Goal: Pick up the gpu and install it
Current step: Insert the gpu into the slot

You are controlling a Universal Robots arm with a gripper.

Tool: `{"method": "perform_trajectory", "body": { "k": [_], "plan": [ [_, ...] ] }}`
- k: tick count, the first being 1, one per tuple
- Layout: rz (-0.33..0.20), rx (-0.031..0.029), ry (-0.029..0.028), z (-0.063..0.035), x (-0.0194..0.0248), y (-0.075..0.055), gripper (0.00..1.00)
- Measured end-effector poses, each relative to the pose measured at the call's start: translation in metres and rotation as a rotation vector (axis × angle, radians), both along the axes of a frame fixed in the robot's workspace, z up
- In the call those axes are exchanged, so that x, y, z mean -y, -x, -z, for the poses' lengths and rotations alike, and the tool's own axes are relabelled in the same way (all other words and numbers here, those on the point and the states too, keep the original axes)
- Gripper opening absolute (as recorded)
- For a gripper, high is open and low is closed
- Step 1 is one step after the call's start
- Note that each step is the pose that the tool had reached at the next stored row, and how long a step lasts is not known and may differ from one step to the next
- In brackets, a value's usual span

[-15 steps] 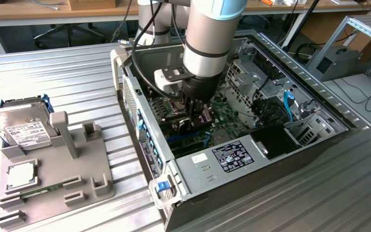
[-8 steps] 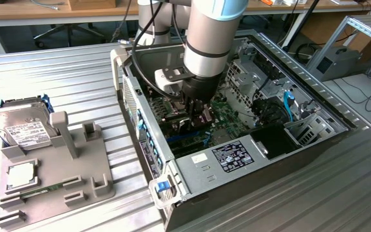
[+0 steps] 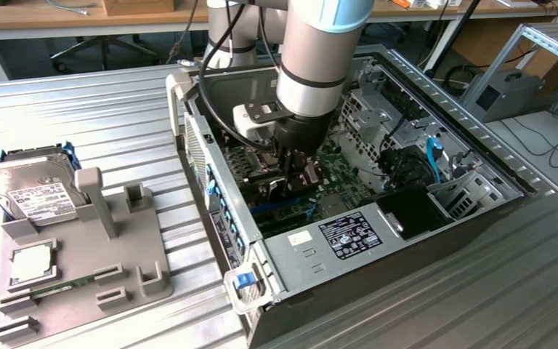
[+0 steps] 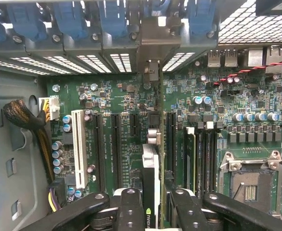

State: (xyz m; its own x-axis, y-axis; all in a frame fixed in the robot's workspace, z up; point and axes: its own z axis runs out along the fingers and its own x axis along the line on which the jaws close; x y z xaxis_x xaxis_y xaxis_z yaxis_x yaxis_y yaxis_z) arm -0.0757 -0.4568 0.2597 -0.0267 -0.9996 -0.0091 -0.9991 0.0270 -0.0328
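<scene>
The gpu (image 4: 150, 166) stands on edge inside the open computer case (image 3: 357, 240), over the green motherboard (image 4: 121, 96), between two long black expansion slots (image 4: 115, 144). Its silver bracket (image 4: 153, 45) lies against the row of rear slot covers with blue clips. My gripper (image 4: 150, 199) is shut on the card's upper edge, one black finger (image 4: 131, 207) on each side. In the exterior view the arm reaches straight down into the case, with the gripper (image 3: 293, 171) low over the board. Whether the card is seated in a slot I cannot tell.
A processor socket (image 4: 247, 185) and memory slots (image 4: 203, 159) lie beside the card. A black cable bundle (image 4: 22, 115) runs along the case wall. Outside the case, a grey holder (image 3: 85, 254) carries a hard drive (image 3: 32, 193), a processor chip (image 3: 32, 265) and a memory stick (image 3: 61, 285).
</scene>
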Motion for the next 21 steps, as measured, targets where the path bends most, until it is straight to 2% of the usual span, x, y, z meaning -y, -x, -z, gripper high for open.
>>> {"method": "perform_trajectory", "body": {
  "k": [21],
  "plan": [
    [0.0,-0.0001,-0.0001,0.0037,0.0,0.0,0.27]
  ]
}}
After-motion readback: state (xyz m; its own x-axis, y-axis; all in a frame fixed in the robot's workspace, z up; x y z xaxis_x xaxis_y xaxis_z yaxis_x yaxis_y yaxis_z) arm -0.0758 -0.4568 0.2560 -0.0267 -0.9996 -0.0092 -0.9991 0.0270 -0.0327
